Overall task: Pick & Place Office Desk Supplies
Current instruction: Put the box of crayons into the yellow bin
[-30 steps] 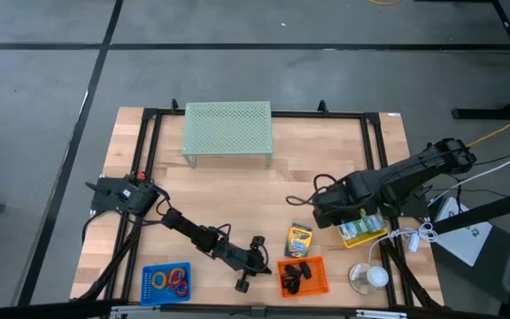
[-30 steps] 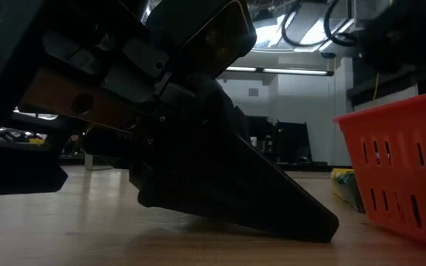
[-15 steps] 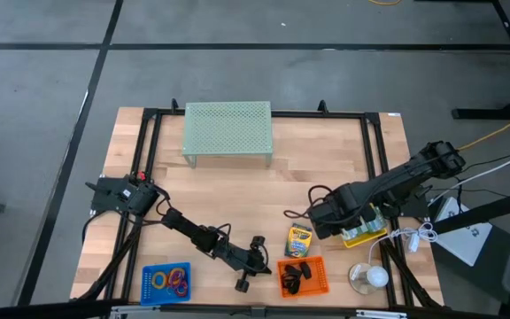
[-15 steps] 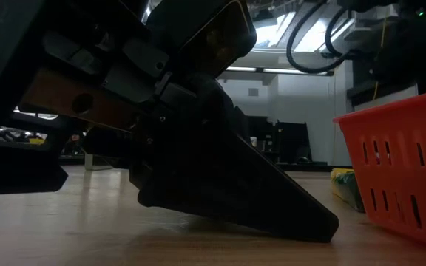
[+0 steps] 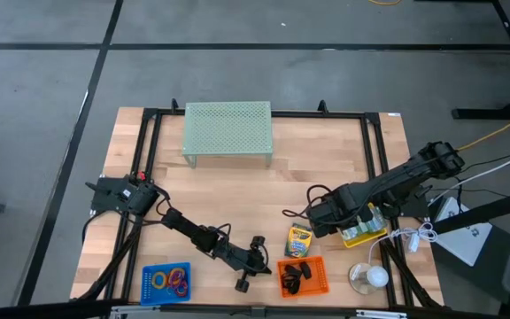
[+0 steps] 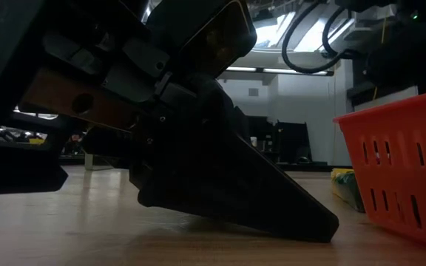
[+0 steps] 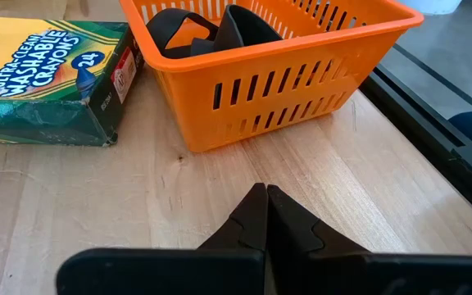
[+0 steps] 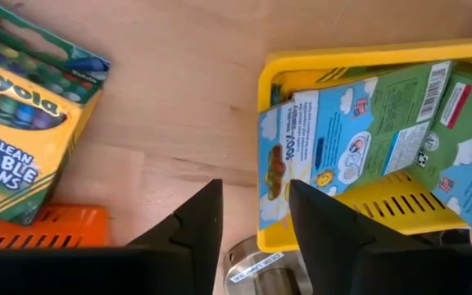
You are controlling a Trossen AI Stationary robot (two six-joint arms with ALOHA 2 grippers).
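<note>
My right gripper [image 5: 320, 219] [image 8: 252, 197] hangs open, pointing down over the bare wood between a loose green-and-yellow crayon box [image 5: 299, 239] [image 8: 15, 139] and the yellow basket [image 5: 361, 233] [image 8: 359, 57]. Nothing is between its fingers. A crayon box [image 8: 359, 131] leans inside the yellow basket, back side up. My left gripper [image 5: 264, 260] [image 7: 265, 197] is shut, low on the table just left of the orange basket [image 5: 303, 276] [image 7: 277, 74], which holds black clips [image 7: 211, 24]. Coloured rings lie in a blue tray [image 5: 166, 282]. My left gripper rests the tips of its shut fingers [image 6: 324, 222] on the wooden table top, slanting down toward the orange basket; it holds nothing.
A pale green mesh riser [image 5: 227, 131] stands at the far middle of the table. A round metal object [image 5: 367, 276] sits near the front edge, right of the orange basket. A black frame [image 5: 149, 159] runs around the work area. Bare wood lies between the riser and the baskets.
My right gripper has moved down a little and toward the table's left, off the yellow basket and toward the loose crayon box. The left arm has kept still.
</note>
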